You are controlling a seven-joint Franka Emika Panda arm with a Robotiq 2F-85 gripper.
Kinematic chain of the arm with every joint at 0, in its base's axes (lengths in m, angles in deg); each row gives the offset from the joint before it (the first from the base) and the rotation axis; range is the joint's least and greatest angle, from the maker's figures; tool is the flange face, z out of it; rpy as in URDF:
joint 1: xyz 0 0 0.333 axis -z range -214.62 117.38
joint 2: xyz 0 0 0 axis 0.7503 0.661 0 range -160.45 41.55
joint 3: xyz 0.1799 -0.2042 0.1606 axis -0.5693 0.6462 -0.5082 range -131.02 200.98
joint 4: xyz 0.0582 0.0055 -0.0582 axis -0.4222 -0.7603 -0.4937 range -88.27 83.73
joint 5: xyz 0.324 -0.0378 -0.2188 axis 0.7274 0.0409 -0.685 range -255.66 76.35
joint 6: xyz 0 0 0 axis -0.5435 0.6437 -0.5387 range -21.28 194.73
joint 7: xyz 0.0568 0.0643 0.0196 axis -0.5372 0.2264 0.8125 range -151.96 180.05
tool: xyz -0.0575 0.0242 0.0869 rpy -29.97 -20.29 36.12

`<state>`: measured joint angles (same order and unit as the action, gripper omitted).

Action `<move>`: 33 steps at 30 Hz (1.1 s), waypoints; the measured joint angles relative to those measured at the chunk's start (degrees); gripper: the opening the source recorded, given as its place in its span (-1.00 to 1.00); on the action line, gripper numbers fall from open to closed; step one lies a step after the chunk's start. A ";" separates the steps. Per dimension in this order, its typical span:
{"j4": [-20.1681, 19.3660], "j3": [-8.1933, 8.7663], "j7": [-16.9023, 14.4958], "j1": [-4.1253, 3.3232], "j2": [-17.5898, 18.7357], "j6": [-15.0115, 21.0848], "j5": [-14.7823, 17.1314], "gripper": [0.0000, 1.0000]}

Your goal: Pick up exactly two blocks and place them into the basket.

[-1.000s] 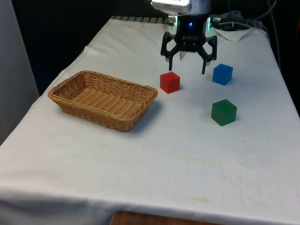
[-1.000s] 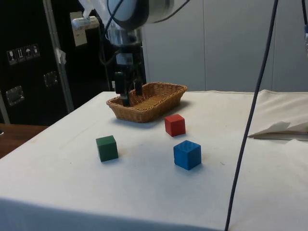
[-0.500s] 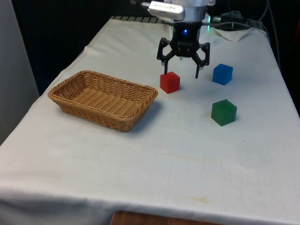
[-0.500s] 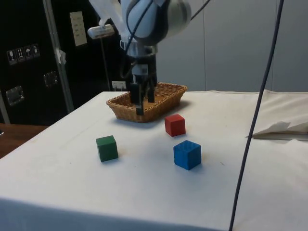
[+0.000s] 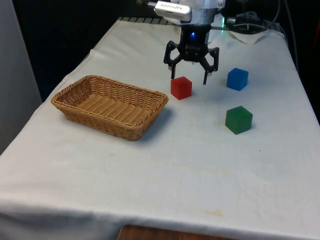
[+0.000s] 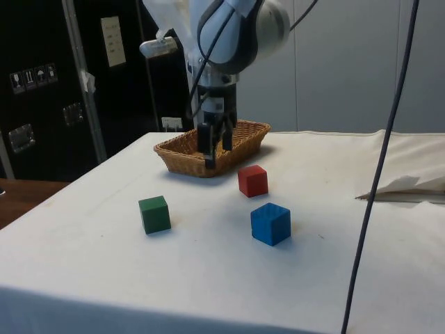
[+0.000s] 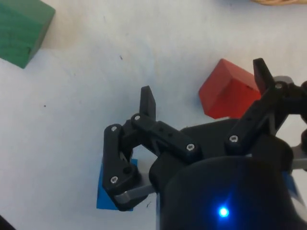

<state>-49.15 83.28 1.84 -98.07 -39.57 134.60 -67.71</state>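
Note:
A red block (image 5: 181, 87) (image 6: 252, 180) lies on the white cloth near the wicker basket (image 5: 75, 95) (image 6: 182, 152). My gripper (image 5: 189, 80) (image 6: 217, 154) hangs open just above and behind it, holding nothing. In the wrist view the red block (image 7: 228, 91) lies between the spread fingers, close to one fingertip (image 7: 261, 72). The blue block (image 5: 237, 79) (image 6: 270, 223) (image 7: 106, 194) sits to the front view's right of the gripper. The green block (image 5: 238, 119) (image 6: 154, 213) (image 7: 21, 28) stands nearer the camera. The basket holds no blocks.
Crumpled white cloth (image 5: 247, 35) (image 6: 407, 188) and cables lie at the far right corner by the robot. A dark cable (image 6: 375, 181) hangs across the side view. Bare cloth spreads over the near half of the table (image 5: 175, 175).
The gripper has moved towards the front view's left, from between the red and blue blocks to nearer the red block. It stays open. The blocks have not moved.

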 measured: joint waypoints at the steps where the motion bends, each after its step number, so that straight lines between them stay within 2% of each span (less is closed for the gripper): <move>1: 0.00 0.00 0.40 0.00 0.11 0.17 0.00 1.00; 12: 0.11 0.00 4.18 0.00 0.46 0.57 0.00 1.00; 17: 0.17 -0.11 6.93 0.00 0.46 0.57 0.00 1.00; 19: 0.17 -0.11 6.93 0.00 0.46 0.57 0.00 1.00; 30: 0.23 -0.52 12.43 0.17 1.20 0.57 0.00 1.00; 33: 0.29 -0.57 12.72 0.23 1.38 0.57 0.00 1.00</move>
<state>-48.86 82.71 14.56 -97.84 -38.20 135.17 -67.71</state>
